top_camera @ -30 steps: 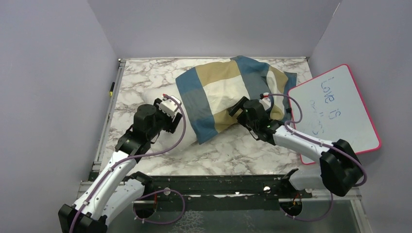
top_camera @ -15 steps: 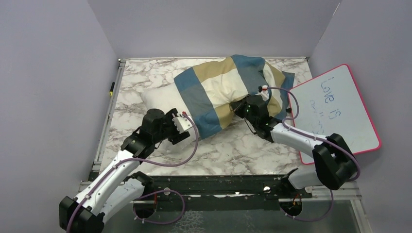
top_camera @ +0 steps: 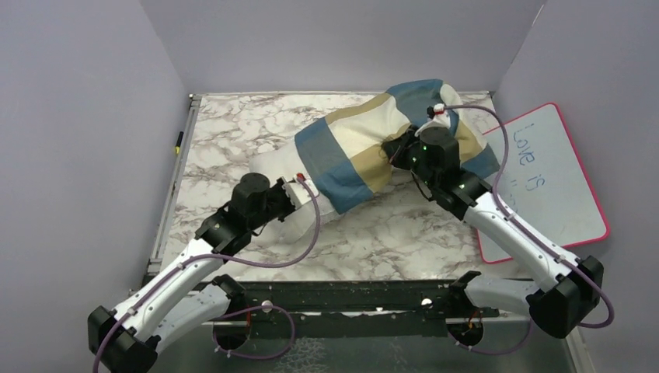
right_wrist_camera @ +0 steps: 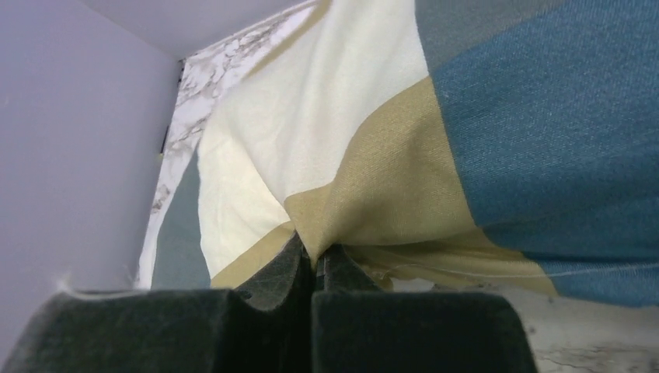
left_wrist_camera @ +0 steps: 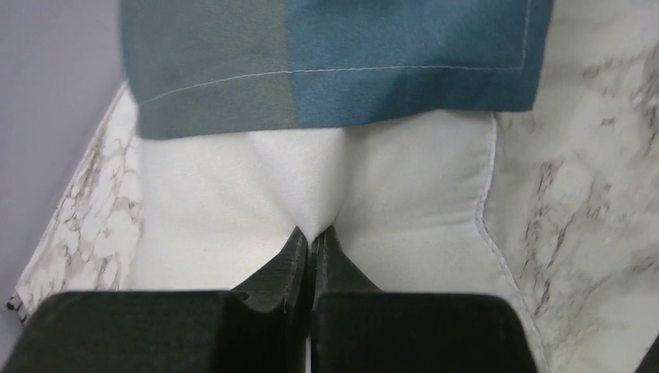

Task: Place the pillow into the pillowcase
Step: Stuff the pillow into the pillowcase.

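L fingers [left_wrist_camera: 303,247] pinched shut on bare end of the plump off-white fabric pillow [top_camera: 273,167], at 7 o'clock. R fingers [right_wrist_camera: 301,260] shut on the blue-tan-cream block-patterned fabric pillowcase [top_camera: 353,148], up at 1. Pillow's long axis runs 7-to-1 across the marble counter [top_camera: 388,233], so I'd push L along it twd 1.

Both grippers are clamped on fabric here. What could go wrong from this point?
1. The left gripper pinches only a small fold of the pillow at its exposed end; pushing may crumple it rather than drive it in.
2. The right gripper holds a thin pinch of the pillowcase, which could slip out under a pull.
3. The pillowcase's far end lies by the whiteboard; a tug that way might knock it.
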Tool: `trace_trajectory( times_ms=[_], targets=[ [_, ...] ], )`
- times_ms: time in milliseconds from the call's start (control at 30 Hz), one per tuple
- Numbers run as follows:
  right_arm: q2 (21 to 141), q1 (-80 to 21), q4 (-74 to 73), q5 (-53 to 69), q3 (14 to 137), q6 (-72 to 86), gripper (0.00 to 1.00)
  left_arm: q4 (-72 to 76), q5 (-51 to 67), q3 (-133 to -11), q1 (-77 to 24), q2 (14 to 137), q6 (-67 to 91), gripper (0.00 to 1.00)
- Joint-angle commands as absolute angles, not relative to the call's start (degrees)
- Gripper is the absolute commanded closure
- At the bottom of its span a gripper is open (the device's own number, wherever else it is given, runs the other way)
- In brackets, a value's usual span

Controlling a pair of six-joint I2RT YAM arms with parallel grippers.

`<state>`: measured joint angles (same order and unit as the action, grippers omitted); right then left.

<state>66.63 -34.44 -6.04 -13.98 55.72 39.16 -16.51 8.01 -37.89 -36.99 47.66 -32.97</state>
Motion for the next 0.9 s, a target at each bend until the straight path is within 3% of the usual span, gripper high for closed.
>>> trace_trajectory(
  times_ms=[0, 100, 267, 367, 533, 633, 767, 867],
  targets=[
    [62.1, -34.3, -16.3, -10.3, 69.6, 32.8, 1.00, -8.4, 12.8, -46.4, -37.4, 42.2, -13.9, 1.00],
    [62.1, -34.3, -22.5, -8.1, 78.8, 33.3, 1.00, -4.1, 18.1, -49.8, -37.4, 40.1, -5.6, 1.00],
    [66.9, -34.3, -21.5, -4.6, 91.5, 30.9, 1.00, 1.8, 16.8, -50.7, -37.4, 40.6, 11.5, 1.00],
    [74.7, -34.3, -21.9, -6.7, 96.5, 28.2, 1.00, -1.2, 11.0, -51.7, -37.4, 44.3, 16.4, 1.00],
    [88.0, -34.3, -12.5, -2.0, 92.6, 26.5, 0.99, -11.0, -2.6, -53.4, -35.8, 52.4, 21.7, 1.00],
    [99.4, -34.3, -13.1, 1.3, 96.3, 27.0, 0.97, -13.6, 7.0, -52.8, -26.5, 57.0, 27.5, 1.00],
    [112.0, -34.3, -9.1, 4.7, 99.8, 29.1, 1.00, -3.8, 26.3, -43.4, -7.6, 61.5, 40.4, 1.00],
    [117.8, -34.4, -8.1, 6.3, 104.2, 31.1, 0.98, -0.9, 31.4, -41.1, -2.5, 66.0, 41.7, 1.00]
  ],
)
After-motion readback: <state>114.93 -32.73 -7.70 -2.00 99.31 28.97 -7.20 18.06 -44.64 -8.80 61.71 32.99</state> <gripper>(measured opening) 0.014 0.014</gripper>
